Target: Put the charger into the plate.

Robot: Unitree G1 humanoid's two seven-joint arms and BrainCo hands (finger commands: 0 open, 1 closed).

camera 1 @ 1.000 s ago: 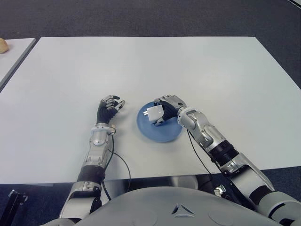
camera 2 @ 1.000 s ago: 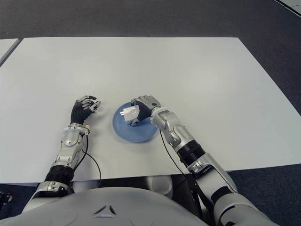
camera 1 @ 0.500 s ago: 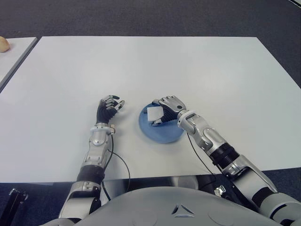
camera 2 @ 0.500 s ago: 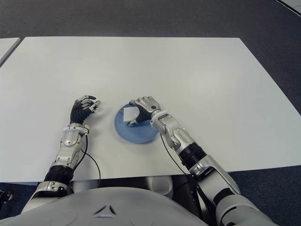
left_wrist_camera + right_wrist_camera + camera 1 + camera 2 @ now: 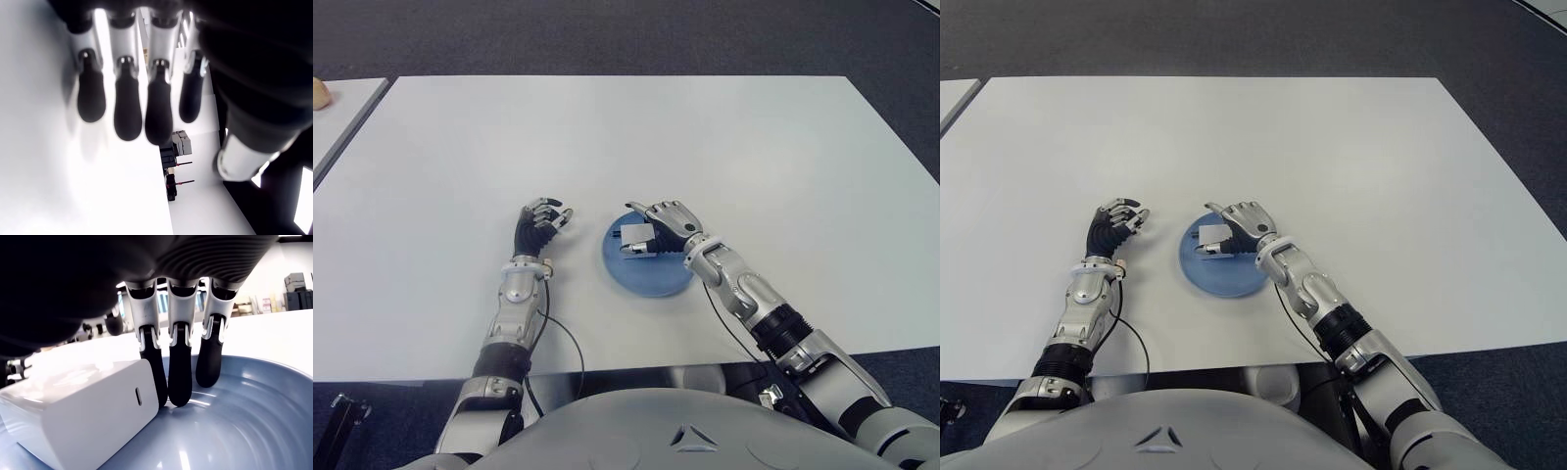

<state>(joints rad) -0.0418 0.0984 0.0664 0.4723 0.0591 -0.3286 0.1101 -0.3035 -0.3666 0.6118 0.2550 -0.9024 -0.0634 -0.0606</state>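
While the white table [image 5: 724,147] is taking up most of the left eye view, a second table [image 5: 337,122] is showing at the far left with a small tan object [image 5: 320,93] sitting on it, and dark carpet [image 5: 607,34] is lying beyond. Nothing is crowding the blue plate [image 5: 651,279], which is sitting near the table's front edge. The right hand [image 5: 668,223] is hovering over the plate's far side, fingers extended and loosened, holding nothing. The charger [image 5: 634,238] is lying in the plate, just at the hand's palm side. The left hand [image 5: 538,224] is showing just left of the plate, fingers half curled around nothing, with a thin black cable [image 5: 570,343] trailing along its arm.

From the right eye view, the scene is looking the same: the charger [image 5: 1213,238] is sitting in the plate [image 5: 1234,284] beside the right hand [image 5: 1246,220], and the left hand [image 5: 1114,224] is standing apart to the left.

Through the left wrist view, the dark fingertips [image 5: 128,115] are hanging loosely over the table, gripping nothing.

Through the right wrist view, the charger [image 5: 78,406] is resting on the plate's floor [image 5: 234,431], a white rounded block with a small oval slot on one face. Three fingertips [image 5: 180,377] are pointing down at the plate beside it; the nearest is touching or nearly touching the charger's corner, and I cannot tell which.
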